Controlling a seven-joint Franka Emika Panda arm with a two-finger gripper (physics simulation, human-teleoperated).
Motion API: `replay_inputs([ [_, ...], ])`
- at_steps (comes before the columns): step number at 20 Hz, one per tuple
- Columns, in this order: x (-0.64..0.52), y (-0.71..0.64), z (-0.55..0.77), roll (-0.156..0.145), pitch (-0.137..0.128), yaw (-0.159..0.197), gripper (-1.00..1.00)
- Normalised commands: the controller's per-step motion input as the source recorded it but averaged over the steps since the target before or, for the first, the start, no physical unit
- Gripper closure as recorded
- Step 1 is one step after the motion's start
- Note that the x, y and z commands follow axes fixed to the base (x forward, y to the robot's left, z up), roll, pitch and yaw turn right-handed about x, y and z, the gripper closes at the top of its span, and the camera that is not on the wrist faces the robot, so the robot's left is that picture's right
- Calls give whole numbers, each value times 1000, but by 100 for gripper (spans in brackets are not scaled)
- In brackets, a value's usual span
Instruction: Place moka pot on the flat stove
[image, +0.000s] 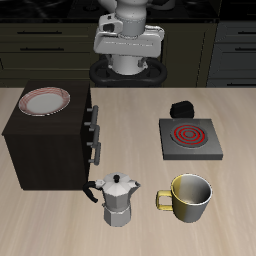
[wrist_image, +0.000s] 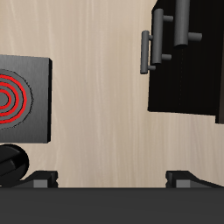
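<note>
While moka pot (image: 119, 199) beside mug (image: 190, 197), gripper (wrist_image: 112, 179) wide, nothing held, above table.

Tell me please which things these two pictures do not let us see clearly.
- Gripper: in the wrist view only the fingertips show; in the exterior view the arm's body hides it, so open or shut is unclear there.
- Moka pot: absent from the wrist view.
- Flat stove: cut by the wrist view's edge.
- Cabinet: its drawers show edge-on in the exterior view; the wrist view's edge crops it.
- Mug: absent from the wrist view.
</note>
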Motion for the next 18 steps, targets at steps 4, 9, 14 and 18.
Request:
replay_inputs([
  [4, 306, 0, 106, -1, -44, -2, -100],
  [9, 326, -46, 74, 22, 4, -11, -100],
  [14, 511, -108, 64, 24, 12, -38, -100],
  [18, 515, -130, 98, 28, -7, -27, -100],
])
